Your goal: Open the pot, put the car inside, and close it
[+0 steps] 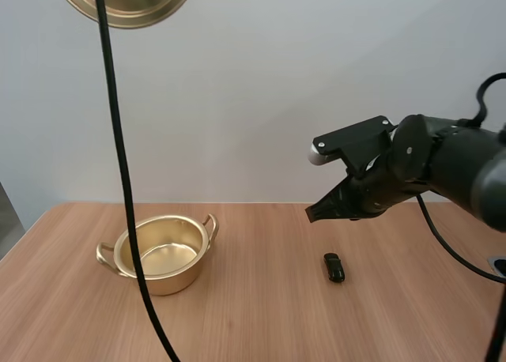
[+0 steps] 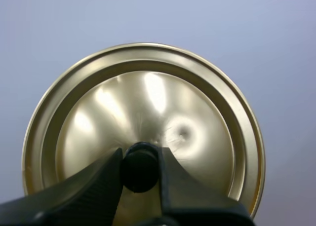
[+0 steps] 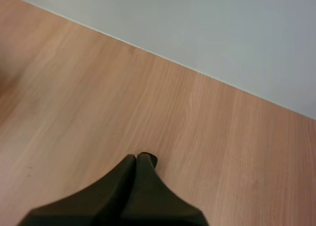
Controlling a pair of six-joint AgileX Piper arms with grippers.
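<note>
High view: gold pot (image 1: 162,255) open, left side of table (image 1: 261,322), lots of bare wood around. Small black car (image 1: 334,267) right of centre, well apart from pot. Right gripper (image 1: 312,213) hangs above car, fingers pressed together, empty. Lid (image 1: 126,2) up high, left.
Left wrist view: left gripper (image 2: 140,159) clamped on lid's black knob (image 2: 140,174).
Right wrist view: one dark wedge over bare wood, near far edge.

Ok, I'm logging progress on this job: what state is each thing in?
pot: open, empty, upright on the table
lid: off the pot, held aloft by its knob
car: lying on the table, outside the pot, ungripped
left gripper: shut on the lid's knob
right gripper: shut on nothing, above the table
</note>
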